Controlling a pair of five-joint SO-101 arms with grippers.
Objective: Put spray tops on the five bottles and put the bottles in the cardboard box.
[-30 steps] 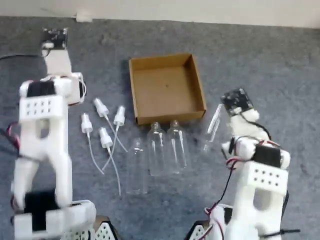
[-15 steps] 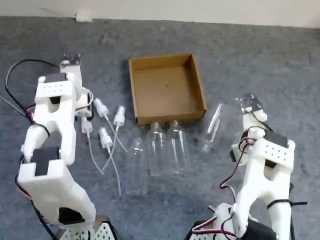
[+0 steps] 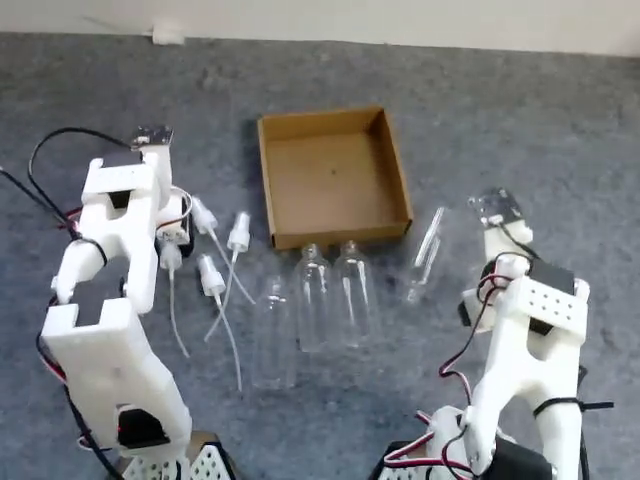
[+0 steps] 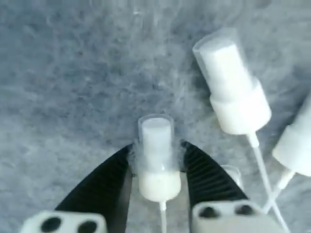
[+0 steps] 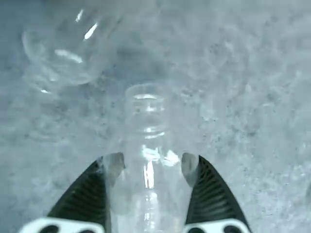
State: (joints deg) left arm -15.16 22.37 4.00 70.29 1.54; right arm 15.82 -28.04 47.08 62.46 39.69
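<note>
My left gripper [image 4: 156, 148] is shut on a white spray top [image 4: 156, 160] that lies on the grey carpet; in the high view this spray top [image 3: 171, 254] is the leftmost one, with its tube trailing toward the front. Three more spray tops [image 3: 238, 232] lie just right of it. My right gripper [image 5: 148, 162] is shut on a clear bottle [image 5: 146, 131] with an open neck, low over the carpet. Three clear bottles [image 3: 312, 295] lie side by side in front of the cardboard box [image 3: 340, 237], and another bottle [image 3: 425, 255] lies beside the right arm [image 3: 525, 310].
The cardboard box stands open at the middle back with nothing in it. Grey carpet covers the whole table. A second spray top [image 4: 233, 92] lies close beside the left gripper. A clear bottle's rounded end [image 5: 63, 48] sits just past the held bottle.
The left arm swung in over the spray tops and closed on the leftmost one, shifting its tube. The right arm moved slightly right a second ago, and is moving now.
</note>
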